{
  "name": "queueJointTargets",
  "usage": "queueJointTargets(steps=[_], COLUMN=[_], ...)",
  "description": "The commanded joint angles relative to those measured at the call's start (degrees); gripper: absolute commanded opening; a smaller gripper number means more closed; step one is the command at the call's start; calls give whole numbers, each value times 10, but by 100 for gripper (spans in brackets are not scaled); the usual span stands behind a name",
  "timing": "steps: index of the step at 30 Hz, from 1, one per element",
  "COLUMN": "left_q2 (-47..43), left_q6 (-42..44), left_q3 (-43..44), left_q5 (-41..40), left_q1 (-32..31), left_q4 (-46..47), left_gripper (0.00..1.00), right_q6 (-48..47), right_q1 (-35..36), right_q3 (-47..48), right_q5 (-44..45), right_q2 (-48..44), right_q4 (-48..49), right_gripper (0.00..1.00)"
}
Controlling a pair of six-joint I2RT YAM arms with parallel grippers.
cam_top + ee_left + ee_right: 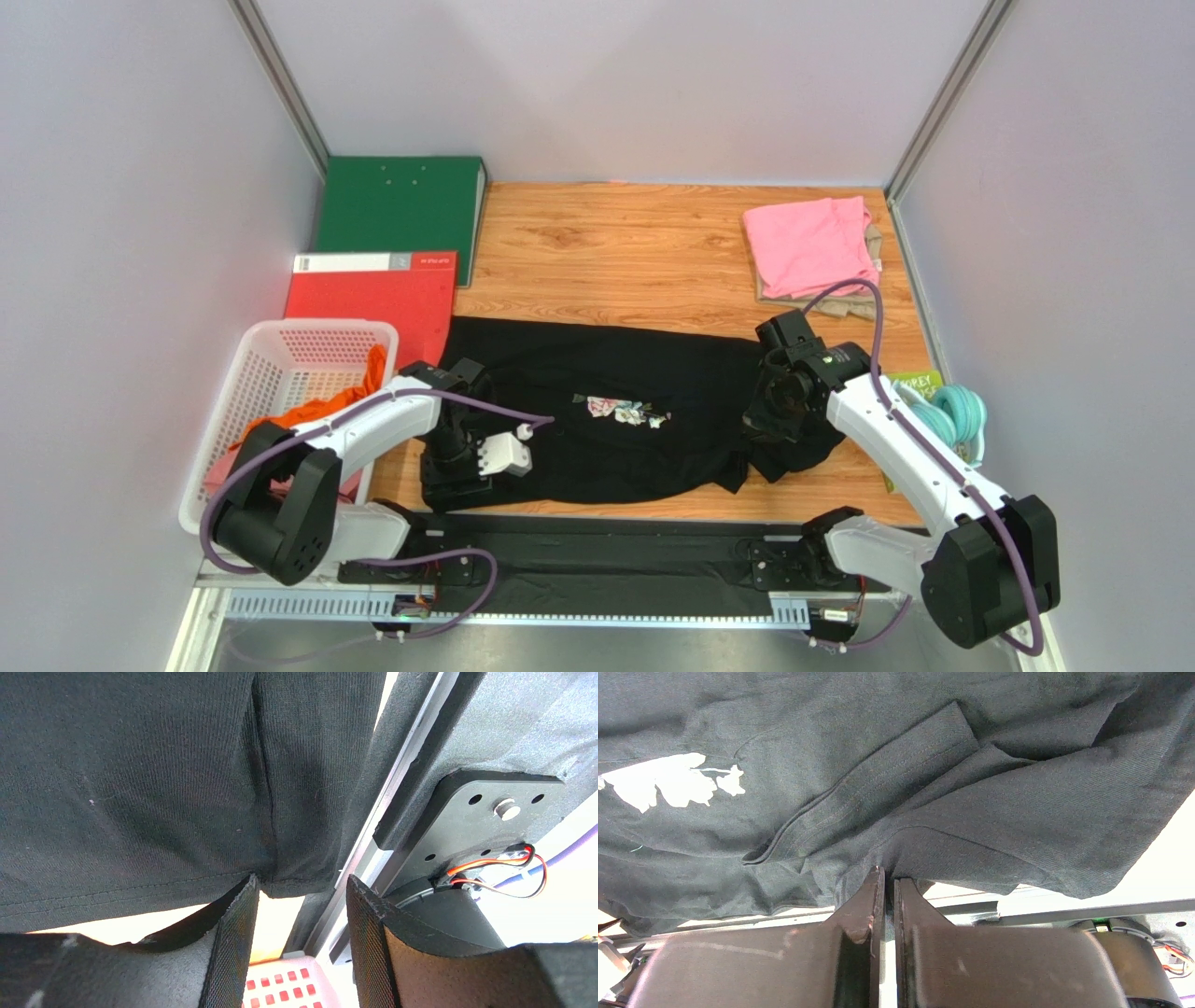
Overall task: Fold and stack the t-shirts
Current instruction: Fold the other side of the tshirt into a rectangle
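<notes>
The top view alone shows the whole layout: the black t-shirt [631,378] lies spread across the wooden table [631,252], stretched between the two arms, with its small print [624,410] about midway between them. Well beyond the right pincer [885,871], at the far corner, a folded pink t-shirt [807,241] rests on a beige one [769,296]. On the outer side of the left pincer [298,882] an orange t-shirt [330,406] spills from a white basket [316,329]. Only parts of this reach the wrist cameras, but only they show the jaws. The right wrist view shows the right pincer's fingers [861,917] pressed together on a fold of the black cloth, which rises from the tips in a tight pleat, with a stitched hem band running up and away to the left of it. The left wrist view shows the left pincer spread, with bare table and a corner of the basket showing through the gap. The black shirt's bottom hem runs just past its fingertips [235,931], and I cannot tell whether it touches them. Close up the cloth is a fine ribbed knit, dark charcoal, with one lengthwise crease above the left pincer and loose rumpled folds around the right one.
</notes>
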Motion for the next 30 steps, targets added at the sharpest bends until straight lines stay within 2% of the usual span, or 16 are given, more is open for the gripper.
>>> queueJointTargets(steps=[1, 3, 6, 7, 9, 10, 12, 13, 15, 25, 30], left_q2=[4, 3, 14, 22, 33, 33, 35, 34, 27, -60, -101], left_q6=[-3, -4, -8, -11, -15, -20, -23, -25, -29, -40, -44], left_q3=[10, 9, 10, 9, 8, 10, 16, 19, 29, 95, 145], left_q5=[33, 34, 34, 31, 25, 24, 26, 25, 19, 10, 12], left_q1=[-3, -3, -3, -3, -3, -3, -4, -4, -4, 2, 7], left_q4=[4, 6, 10, 15, 21, 22, 23, 23, 18, -27, -100], left_gripper=[56, 56, 44, 38, 31, 23, 14, 6, 0, 0, 0], right_q6=[2, 2, 1, 1, 1, 2, 1, 2, 2, -3, -4], right_q1=[-2, -2, -3, -3, -4, -5, -5, -4, -5, -5, -5], right_q3=[5, 5, 7, 7, 8, 8, 8, 8, 10, 21, 26], right_q5=[4, 4, 4, 4, 4, 4, 4, 4, 4, 4, 4], right_q2=[-6, -4, -3, -3, -5, -5, -6, -6, -7, -12, -19], right_q4=[18, 18, 18, 18, 17, 18, 18, 18, 18, 13, 6], right_gripper=[0, 0, 0, 0, 0, 0, 0, 0, 0, 0, 0])
